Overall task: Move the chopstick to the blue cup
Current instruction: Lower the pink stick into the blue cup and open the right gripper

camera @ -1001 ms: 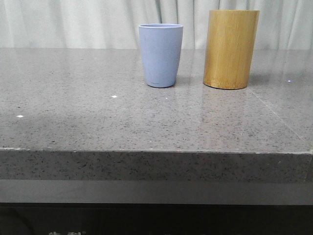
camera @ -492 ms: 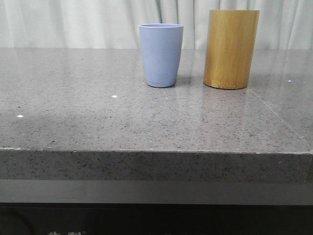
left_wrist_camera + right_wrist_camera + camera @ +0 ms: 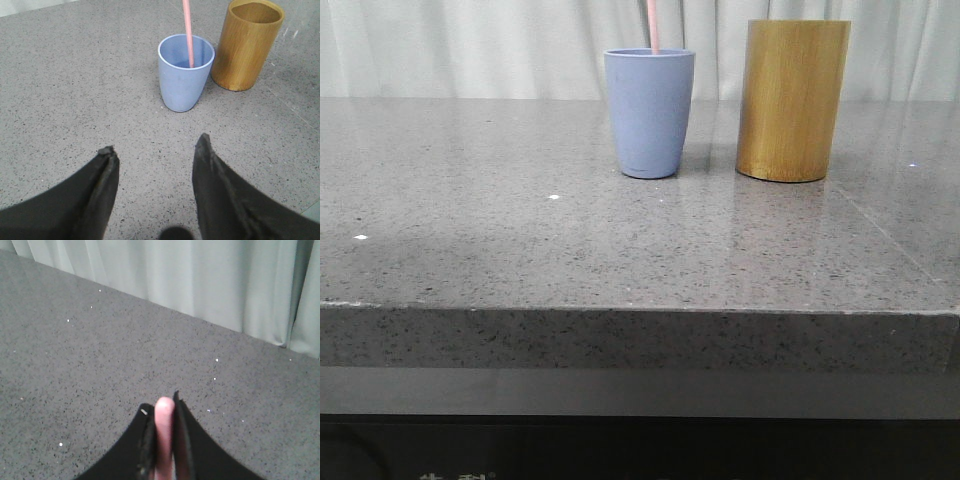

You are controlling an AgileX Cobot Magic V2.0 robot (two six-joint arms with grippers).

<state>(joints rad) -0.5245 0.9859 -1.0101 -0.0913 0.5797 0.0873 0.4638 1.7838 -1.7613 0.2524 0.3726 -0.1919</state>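
Note:
The blue cup [image 3: 649,112] stands on the grey stone table, left of the tan bamboo cylinder [image 3: 792,100]. A pale pink chopstick [image 3: 653,25] stands upright with its lower end inside the cup and runs out of the top of the front view. In the left wrist view the chopstick [image 3: 188,30] reaches into the cup [image 3: 184,71]. My right gripper [image 3: 163,407] is shut on the chopstick's upper end [image 3: 163,430]; it is out of the front view. My left gripper [image 3: 154,150] is open and empty, short of the cup.
The bamboo cylinder [image 3: 247,42] looks empty from above in the left wrist view. A pale curtain [image 3: 480,45] hangs behind the table. The table's front edge [image 3: 640,310] runs across the front view.
The pink chopstick has come down into the blue cup from above; no chopstick showed in the earlier frames. The cup and the cylinder have not moved.

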